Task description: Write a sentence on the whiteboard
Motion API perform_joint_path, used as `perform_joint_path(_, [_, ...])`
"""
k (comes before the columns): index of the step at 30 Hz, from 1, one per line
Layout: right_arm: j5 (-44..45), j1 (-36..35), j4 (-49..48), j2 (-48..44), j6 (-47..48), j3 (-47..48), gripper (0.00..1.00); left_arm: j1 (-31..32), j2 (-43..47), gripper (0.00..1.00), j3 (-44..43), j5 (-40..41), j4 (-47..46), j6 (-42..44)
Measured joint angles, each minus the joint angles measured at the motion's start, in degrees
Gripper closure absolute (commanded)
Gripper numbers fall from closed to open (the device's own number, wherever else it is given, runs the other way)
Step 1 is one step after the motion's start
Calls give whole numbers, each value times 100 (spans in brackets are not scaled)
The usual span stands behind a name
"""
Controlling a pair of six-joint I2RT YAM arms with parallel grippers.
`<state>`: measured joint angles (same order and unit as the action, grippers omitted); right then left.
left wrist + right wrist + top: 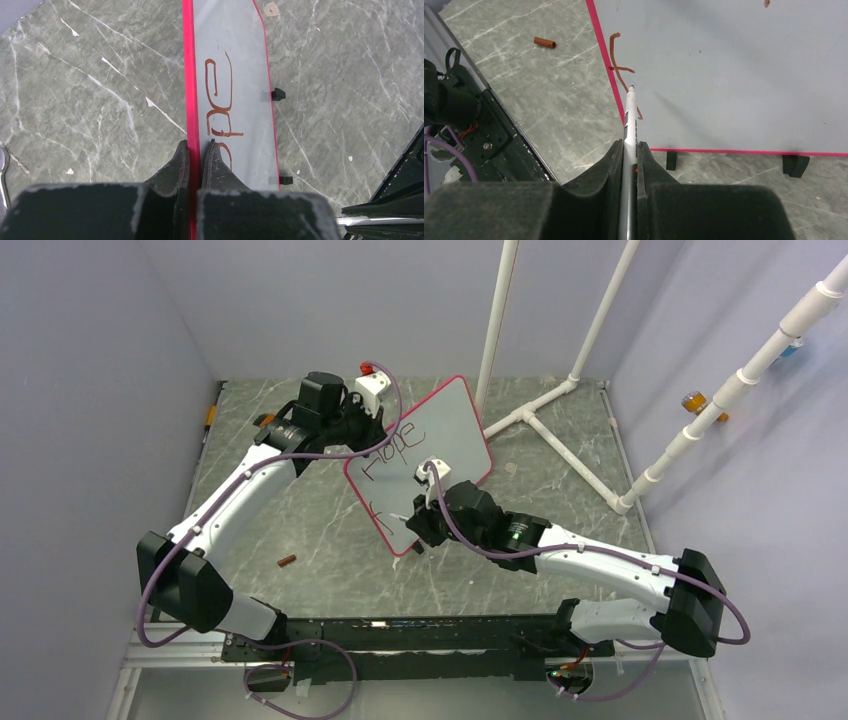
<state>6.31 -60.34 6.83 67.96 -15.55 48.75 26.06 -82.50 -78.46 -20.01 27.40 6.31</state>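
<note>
The whiteboard (440,430), pale grey with a red-pink frame, stands tilted at the table's middle. My left gripper (372,428) is shut on its top edge; in the left wrist view the fingers (197,150) clamp the pink frame (189,75). The sentence (392,458) reads "Hope" on the first line, with an "f" stroke (616,60) below it. My right gripper (630,147) is shut on a white marker (630,120), whose tip is just off the board by the "f". The board's two black feet (796,165) rest on the table.
A small red-brown marker cap (286,561) lies on the grey marble table at the left front. White pipe framing (560,390) stands at the back right. Purple cables loop from both arms.
</note>
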Motion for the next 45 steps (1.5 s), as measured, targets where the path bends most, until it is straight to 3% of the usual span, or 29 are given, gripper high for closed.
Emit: perform_joint_path(45, [107,63,-269,743,125,455,100,-33,2,100,0,-116,22,2])
